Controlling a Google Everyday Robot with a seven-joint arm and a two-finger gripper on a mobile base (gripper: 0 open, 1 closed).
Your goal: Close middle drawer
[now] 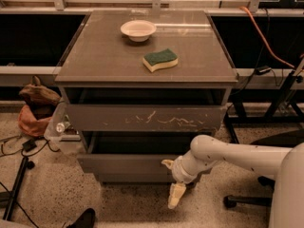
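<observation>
The middle drawer [123,164] has a plain grey-brown front and stands partly pulled out of the cabinet, below the scratched grey drawer front [142,118]. My gripper [171,180] is at the right part of the middle drawer's front, low near the floor. Its yellowish fingers are spread apart: one finger [167,164] lies against the drawer front and the other points down towards the floor. It holds nothing. My white arm [228,153] reaches in from the right.
A white bowl [138,30] and a green-and-yellow sponge [160,60] lie on the cabinet top [99,56]. A bag [35,108] and cables lie on the floor at the left. A chair base [242,198] and a table leg stand at the right.
</observation>
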